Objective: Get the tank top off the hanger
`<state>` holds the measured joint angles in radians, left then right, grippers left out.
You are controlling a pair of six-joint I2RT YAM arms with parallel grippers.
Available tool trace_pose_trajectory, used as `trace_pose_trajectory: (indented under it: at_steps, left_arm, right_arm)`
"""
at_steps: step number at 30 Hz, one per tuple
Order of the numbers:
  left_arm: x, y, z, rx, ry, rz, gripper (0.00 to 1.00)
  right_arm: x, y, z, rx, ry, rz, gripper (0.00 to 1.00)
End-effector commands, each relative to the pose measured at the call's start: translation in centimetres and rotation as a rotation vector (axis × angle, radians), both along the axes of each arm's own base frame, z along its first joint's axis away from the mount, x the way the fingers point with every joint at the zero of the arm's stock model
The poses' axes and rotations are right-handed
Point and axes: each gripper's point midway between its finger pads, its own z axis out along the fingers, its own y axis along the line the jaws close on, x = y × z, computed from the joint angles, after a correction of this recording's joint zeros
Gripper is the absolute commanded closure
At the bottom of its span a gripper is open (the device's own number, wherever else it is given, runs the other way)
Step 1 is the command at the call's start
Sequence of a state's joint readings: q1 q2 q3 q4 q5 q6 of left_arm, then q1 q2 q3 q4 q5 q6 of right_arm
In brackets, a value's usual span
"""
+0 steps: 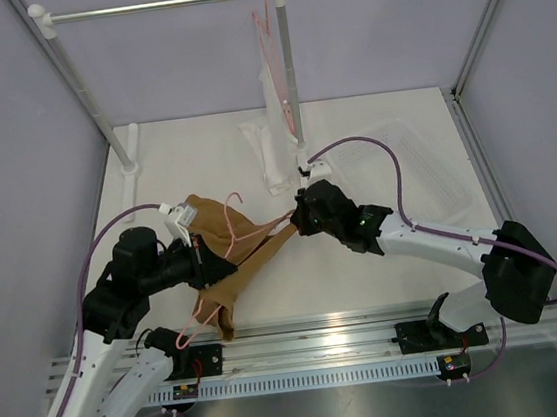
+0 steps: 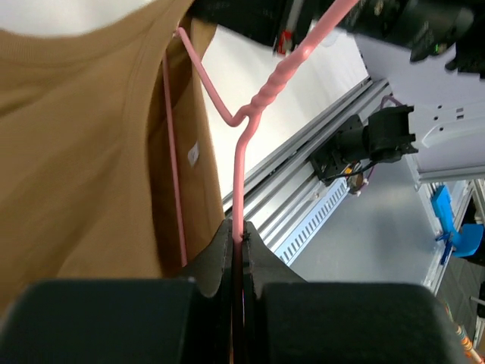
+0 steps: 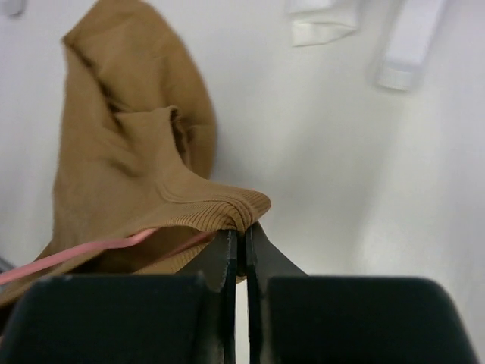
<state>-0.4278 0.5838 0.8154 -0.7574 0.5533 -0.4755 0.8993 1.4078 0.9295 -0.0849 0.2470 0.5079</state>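
The white table [image 1: 397, 280] carries a metal rack [image 1: 165, 3] along its far edge. On the right end of the rack bar a white garment [image 1: 276, 138] hangs on a pink hanger of its own, and its lower end lies on the table. A clear mesh basket [image 1: 435, 165] sits at the right edge. Both arms reach in from the near edge and meet a little left of the middle. The tank top [image 1: 226, 260] is there, between the middle and the near edge. It is bunched, and one strap is stretched to the right toward the right arm. The hanger [image 2: 241, 152] is partly inside the top. Its hook points to the far edge, and one part of its loop comes out near the near edge. The left gripper [image 2: 239, 235] has its jaws closed tight on the pink wire just below the twisted neck, and the brown cloth hangs beside the wire. The right gripper [image 3: 242, 241] has its jaws pressed together on the ribbed edge of the top, and the pink wire runs just under that edge.
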Motion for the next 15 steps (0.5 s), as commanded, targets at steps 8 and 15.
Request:
trace_pose_trajectory:
  at_steps: [8, 15]
  left_arm:
    - [-3.1, -1.6, 6.5, -0.166, -0.191, -0.198, 1.0]
    - [-2.6, -2.0, 13.7, -0.394, -0.469, -0.163, 1.0]
  right_arm:
    - [4.2, -6.4, 1.4, -0.087, -0.009, -0.132, 1.0]
    - [-1.5, -4.2, 9.4, 0.181, -0.1, 0.141, 1.0]
